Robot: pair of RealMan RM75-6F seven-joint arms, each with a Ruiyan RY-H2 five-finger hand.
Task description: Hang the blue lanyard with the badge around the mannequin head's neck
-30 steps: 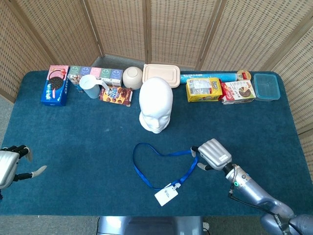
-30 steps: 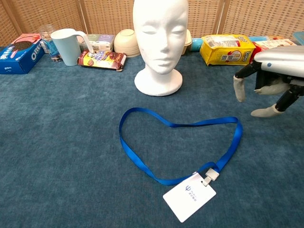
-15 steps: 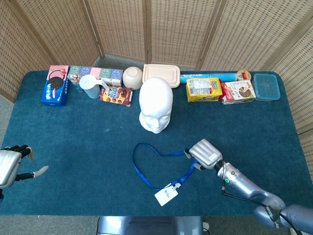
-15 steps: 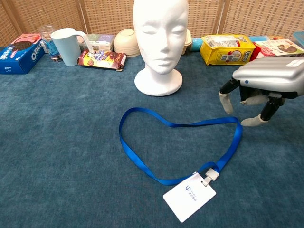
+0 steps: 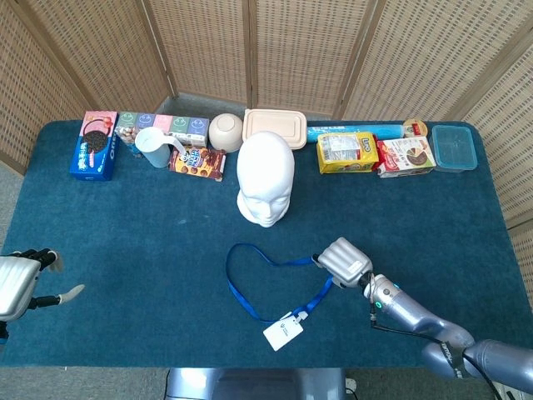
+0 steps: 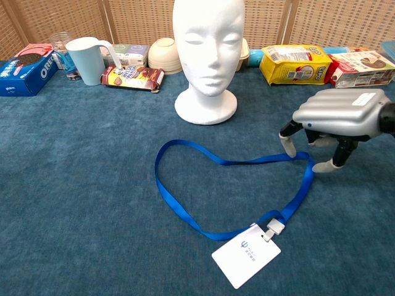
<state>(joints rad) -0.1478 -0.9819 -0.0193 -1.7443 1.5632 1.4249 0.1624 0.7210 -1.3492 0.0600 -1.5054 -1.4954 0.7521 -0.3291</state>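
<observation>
The blue lanyard (image 5: 250, 283) (image 6: 185, 203) lies in a loop on the blue cloth, its white badge (image 5: 282, 331) (image 6: 245, 254) at the near end. The white mannequin head (image 5: 265, 177) (image 6: 207, 52) stands upright just behind the loop. My right hand (image 5: 341, 260) (image 6: 336, 120) hovers palm down over the loop's right corner, fingers apart and pointing down, fingertips (image 6: 287, 146) close to the strap, nothing held. My left hand (image 5: 21, 283) sits at the far left edge, fingers apart and empty.
Along the back edge stand an Oreo box (image 5: 93, 145), a pale blue pitcher (image 5: 153, 147) (image 6: 87, 60), a cookie pack (image 5: 197, 162), a bowl (image 5: 225, 132), a lidded container (image 5: 275, 127), a yellow bag (image 5: 347, 152) and a blue tub (image 5: 454, 147). Wicker screens enclose the table.
My right hand has moved left and down toward the lanyard's right corner, now directly over it. The lanyard and the left hand have stayed put.
</observation>
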